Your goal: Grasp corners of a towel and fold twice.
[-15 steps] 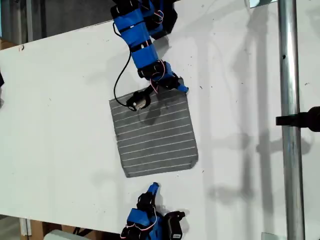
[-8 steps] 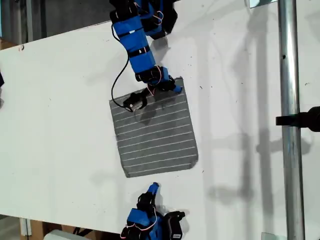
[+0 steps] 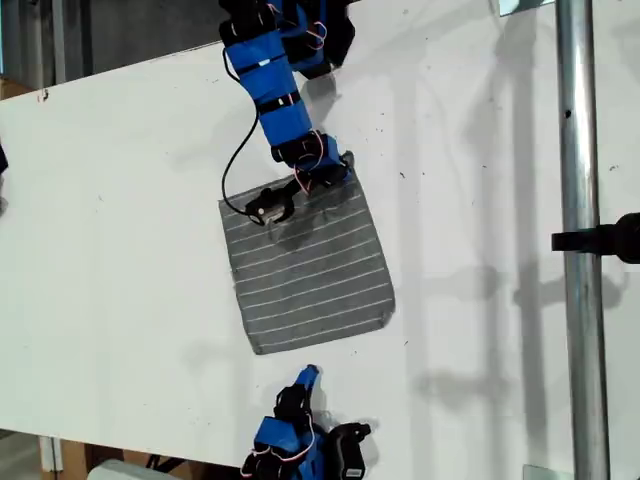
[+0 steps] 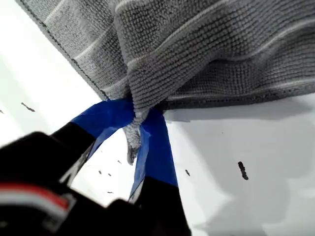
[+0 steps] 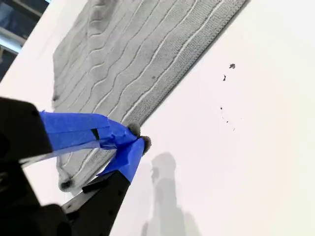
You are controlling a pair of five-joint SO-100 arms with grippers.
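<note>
First gripper point(image 4: 140, 130): blue-taped jaws clenched on a pinch of cloth, a small tuft poking out behind the tips.
Grasped thing: one of the corners point(image 4: 142, 105) of the grey, roughly square, soft fabric towel with thin white stripes point(image 3: 308, 265); cloth bunched and lifted just at the jaws, the rest fanning away ahead of them.
Same grip seen from outside: first gripper point(image 3: 338, 168) at the towel's far corner on the exterior view's right, edge there puckered toward the tips.
Second gripper point(image 5: 134, 142): blue-taped jaws brought together at the tips, nothing between them as far as can be told; towel edge just ahead and beside, not touching.
Second gripper from outside point(image 3: 308, 376): parked just beyond the towel's near edge, apart from the cloth.
Towel placement: flat on the white tabletop point(image 3: 120, 200), between the two grippers, stripes running across the line from one gripper to the other.
Key relation: bulk of the towel stretches from the first jaws toward the second jaws, so a fold likely means carrying the held corner along that line, across the stripes, to the near edge.
Nearer arm: first for the far edge, already holding; second for the near corners, none taken yet.
Fold progress: judged not yet begun, towel one layer.
</note>
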